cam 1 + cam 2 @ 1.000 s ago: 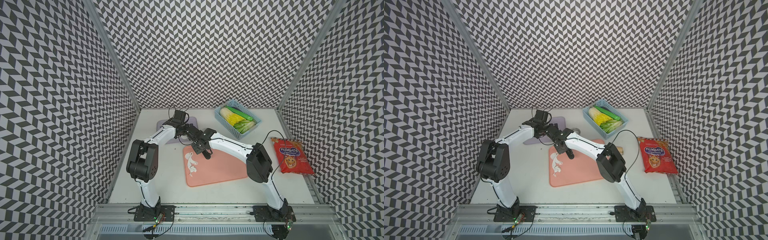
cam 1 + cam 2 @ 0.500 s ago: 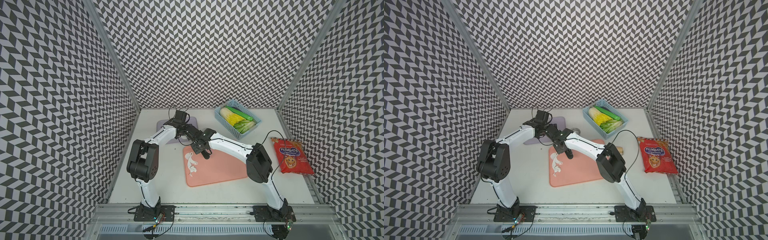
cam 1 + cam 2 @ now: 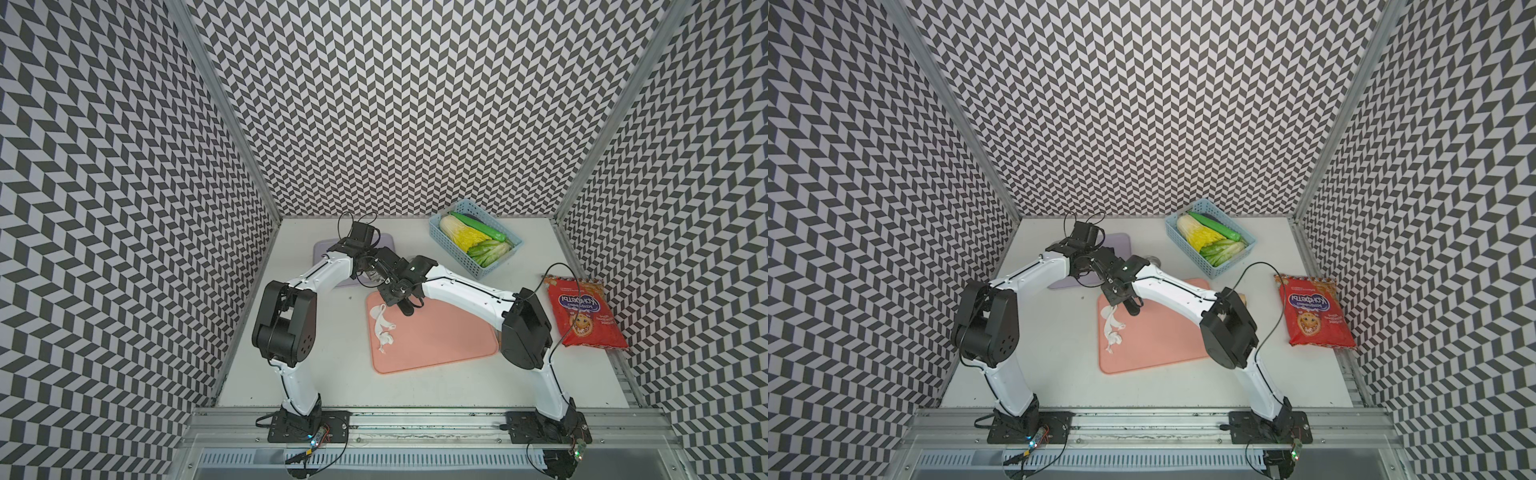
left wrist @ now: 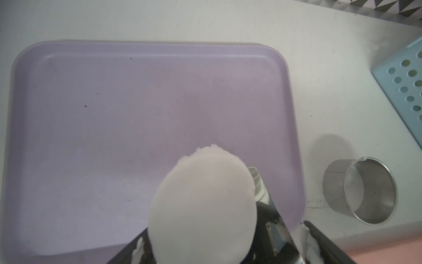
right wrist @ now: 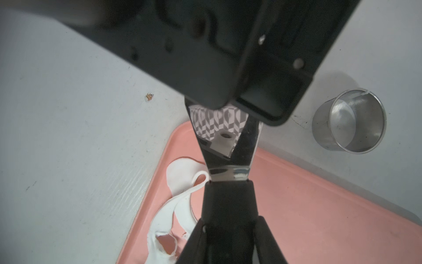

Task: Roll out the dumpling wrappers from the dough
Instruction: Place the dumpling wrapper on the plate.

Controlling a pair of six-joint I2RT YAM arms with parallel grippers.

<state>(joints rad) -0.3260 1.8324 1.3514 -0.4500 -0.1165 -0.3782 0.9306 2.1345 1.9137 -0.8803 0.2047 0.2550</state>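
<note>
Only the right arm has visibly moved, slightly. Only the left wrist view shows the wrapper (image 4: 203,205), resting on the spatula (image 4: 271,214) over the purple tray's (image 4: 137,91) near right corner, between the left gripper's (image 4: 223,246) spread jaws. Only the right wrist view shows the right gripper (image 5: 230,224) pinching the spatula's handle beside dough scraps (image 5: 180,171) on the pink mat (image 5: 319,205).

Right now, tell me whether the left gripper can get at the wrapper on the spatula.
Probably yes. The wrapper lies on the spatula blade, seemingly right at the open left gripper, over the tray; nothing seems to block it.
</note>
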